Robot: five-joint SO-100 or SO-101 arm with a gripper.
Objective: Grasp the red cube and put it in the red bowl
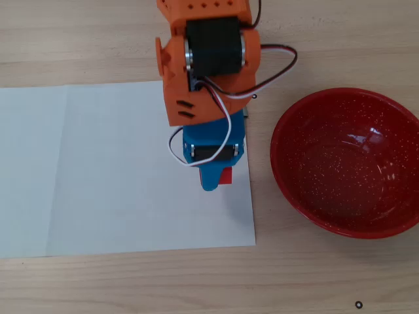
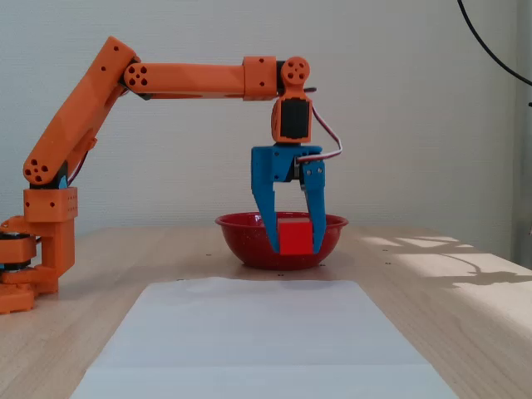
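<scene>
My blue gripper (image 2: 295, 243) is shut on the red cube (image 2: 293, 236) and holds it in the air above the table. In the overhead view only a corner of the cube (image 1: 226, 175) shows beside the gripper (image 1: 213, 180), over the right edge of the white paper. The red bowl (image 1: 347, 160), glossy with white speckles, stands empty to the right of the gripper in the overhead view. In the fixed view the bowl (image 2: 249, 241) stands behind the gripper and cube.
A white paper sheet (image 1: 118, 170) lies on the wooden table (image 1: 196, 281). The orange arm (image 2: 191, 79) reaches out from its base (image 2: 37, 249) at the left of the fixed view.
</scene>
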